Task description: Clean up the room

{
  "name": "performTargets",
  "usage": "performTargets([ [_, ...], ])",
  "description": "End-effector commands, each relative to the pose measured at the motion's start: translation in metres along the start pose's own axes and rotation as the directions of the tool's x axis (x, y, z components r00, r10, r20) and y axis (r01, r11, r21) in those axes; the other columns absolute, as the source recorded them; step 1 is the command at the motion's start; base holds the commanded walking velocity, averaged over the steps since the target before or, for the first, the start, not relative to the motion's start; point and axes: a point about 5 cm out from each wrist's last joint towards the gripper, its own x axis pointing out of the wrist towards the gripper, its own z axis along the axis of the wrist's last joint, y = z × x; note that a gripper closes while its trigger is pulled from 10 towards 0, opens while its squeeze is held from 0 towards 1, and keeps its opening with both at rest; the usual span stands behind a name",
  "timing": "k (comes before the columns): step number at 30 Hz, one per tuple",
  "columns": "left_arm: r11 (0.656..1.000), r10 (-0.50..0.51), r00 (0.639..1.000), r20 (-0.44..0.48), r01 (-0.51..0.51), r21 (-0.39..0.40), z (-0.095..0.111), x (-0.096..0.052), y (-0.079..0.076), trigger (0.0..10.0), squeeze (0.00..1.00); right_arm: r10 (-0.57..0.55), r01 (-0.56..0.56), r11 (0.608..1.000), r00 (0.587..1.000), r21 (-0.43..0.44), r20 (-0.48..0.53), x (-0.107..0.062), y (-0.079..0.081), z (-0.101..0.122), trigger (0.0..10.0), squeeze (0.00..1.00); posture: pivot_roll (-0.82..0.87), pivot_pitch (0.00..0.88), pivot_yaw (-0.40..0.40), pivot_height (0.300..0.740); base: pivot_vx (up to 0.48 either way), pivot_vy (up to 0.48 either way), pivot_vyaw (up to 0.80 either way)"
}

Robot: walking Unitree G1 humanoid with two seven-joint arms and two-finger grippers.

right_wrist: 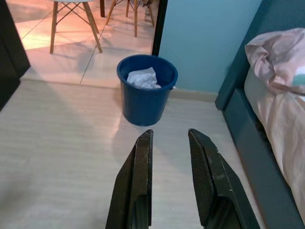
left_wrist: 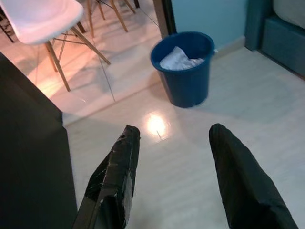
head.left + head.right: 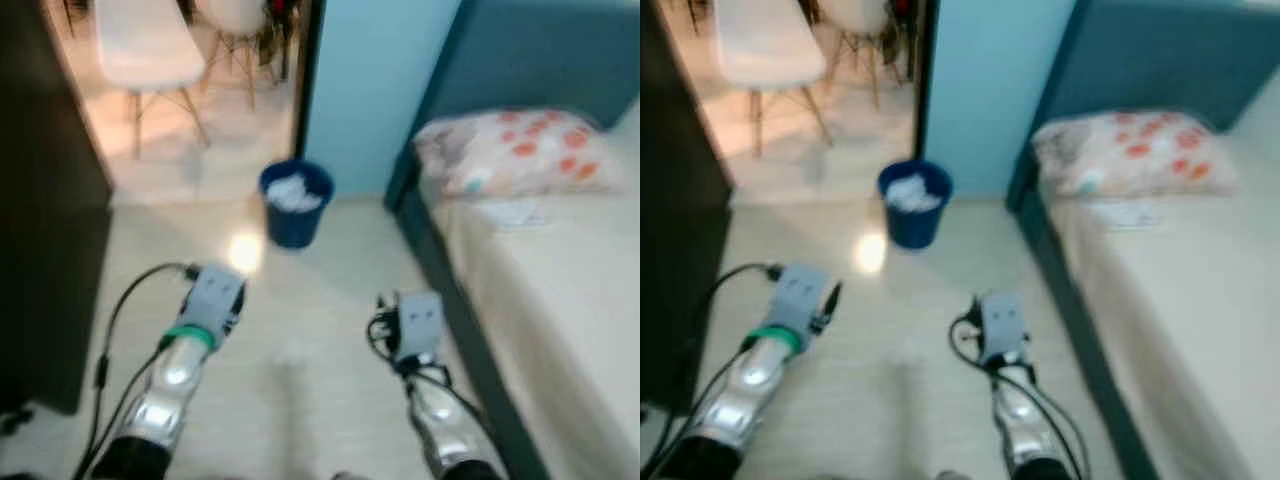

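**Bin ahead, both grippers empty over bare floor**

Head views (blurred): blue bin (image 3: 296,205) with white crumpled paper (image 3: 294,192) inside stands on the floor ahead, just beside the light-blue wall (image 3: 375,80) at the doorway edge. Both arms held forward and low, bin beyond and between them. Bed (image 3: 560,300) with a floral pillow (image 3: 515,150) runs along the right; dark cabinet (image 3: 45,220) on the left. Pale floor (image 3: 300,350) between them is open up to the bin.

Left wrist view: left gripper (image 2: 174,157) wide open, holding nothing. Bin well apart, ahead. White chair (image 2: 40,19) past the doorway.

Right wrist view: right gripper (image 1: 170,157) parted only narrowly, nothing between the fingers. Bin straight ahead, near but not touching. Bed frame edge close alongside.
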Motion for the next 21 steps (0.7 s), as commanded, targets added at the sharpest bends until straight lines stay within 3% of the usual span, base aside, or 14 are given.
performTargets([
  [1, 1.0, -0.019, 1.0, -0.009, 0.019, -0.004, -0.0028, -0.0011, -0.0065, 10.0, 0.0, -0.024, 0.024, 1.0, 0.999, -0.009, -0.024, -0.0035, -0.0081, -0.0053, 10.0, 0.0, -0.07, 0.026, 0.015, 0.74, 0.458, 0.0, 0.0],
  [14, 1.0, -0.019, 1.0, -0.01, 0.019, 0.0, -0.0033, -0.0008, -0.006, 10.0, 0.0, -0.018, 0.017, 1.0, 1.0, -0.026, -0.023, -0.0024, -0.006, -0.0052, 10.0, 0.0, -0.07, 0.019, 0.014, 0.74, 0.457, 0.0, 0.0],
  [17, 1.0, -0.018, 1.0, -0.016, 0.018, -0.002, -0.0039, -0.0007, -0.0059, 10.0, 0.0, -0.021, 0.02, 0.999, 0.999, -0.029, -0.029, -0.0024, -0.0075, -0.0059, 10.0, 0.0, -0.07, 0.019, 0.015, 0.74, 0.375, 0.0, 0.63],
  [21, 1.0, -0.016, 1.0, -0.025, 0.016, -0.008, -0.0051, -0.0005, -0.0064, 10.0, 0.0, -0.039, 0.038, 0.999, 0.999, -0.034, -0.032, -0.0018, -0.0116, -0.006, 10.0, 0.0, -0.07, 0.016, 0.015, 0.74, 0.0, 0.0, 0.78],
])
